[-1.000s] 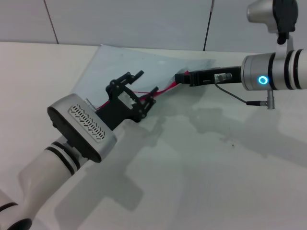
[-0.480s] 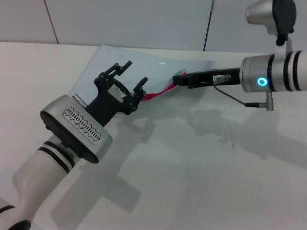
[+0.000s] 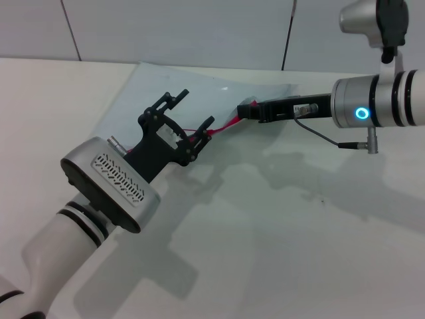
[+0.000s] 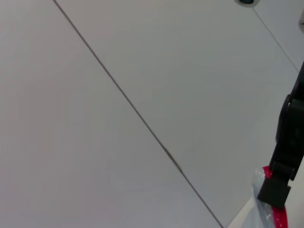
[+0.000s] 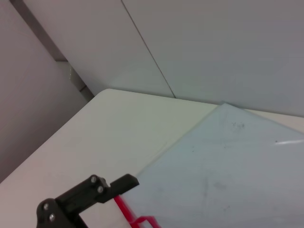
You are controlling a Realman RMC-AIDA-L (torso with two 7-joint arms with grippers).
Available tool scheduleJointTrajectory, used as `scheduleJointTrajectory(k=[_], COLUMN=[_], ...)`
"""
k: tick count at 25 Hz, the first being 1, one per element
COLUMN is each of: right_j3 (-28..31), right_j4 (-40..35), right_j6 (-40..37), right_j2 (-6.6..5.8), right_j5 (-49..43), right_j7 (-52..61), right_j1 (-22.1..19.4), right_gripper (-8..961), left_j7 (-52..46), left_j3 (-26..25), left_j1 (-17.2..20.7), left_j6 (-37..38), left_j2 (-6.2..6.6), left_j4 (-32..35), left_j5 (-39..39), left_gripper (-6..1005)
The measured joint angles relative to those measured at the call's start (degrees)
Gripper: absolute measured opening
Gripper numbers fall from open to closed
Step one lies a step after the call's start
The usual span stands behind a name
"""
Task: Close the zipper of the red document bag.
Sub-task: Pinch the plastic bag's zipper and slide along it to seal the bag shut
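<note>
A plain white table [image 3: 299,226] bears the red document bag [image 3: 166,93].

Probably lab: bare white table [image 3: 319,252], panelled wall [image 3: 199,30]

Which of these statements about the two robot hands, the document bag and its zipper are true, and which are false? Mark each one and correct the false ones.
1. The right hand is at one end of the zipper. True.
2. The left hand has its fingers spread open. True.
3. The red document bag stands upright against the wall. False: it lies on the white table.
4. The zipper strip is blue. False: it is red.
</note>
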Motion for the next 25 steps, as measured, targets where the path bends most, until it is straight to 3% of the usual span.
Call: scheduleJointTrajectory(k=[3,6,12,25], right_j3=[-0.02,-0.08,-0.09,-0.09], right_j4=[0.03,0.05,0.05,0.14], right_j6=[-0.02,-0.04,-0.14,-1.09], right_j2=[0.00,0.00,0.00,0.00], right_j5=[-0.01,-0.01,-0.16,-0.18], right_j7=[-0.02,-0.04,-0.04,-0.26], right_j1=[0.01,0.01,-0.10,-0.08], right_gripper=[27,27,27,28], left_j7=[-0.07,-0.09,-0.63,-0.99], left_j3=[-0.02,-0.25,0.78,1.17], left_j1=[0.13,0.58,0.78,-0.51], left_j6=[-0.09,-0.18,-1.72,-5.31], left_j2=[0.00,-0.01,0.14,0.27], left_j4=[-0.02,-0.04,-0.08,0.98], left_j5=[-0.30,-0.39,0.54,0.61], left_gripper=[571,790,873,873])
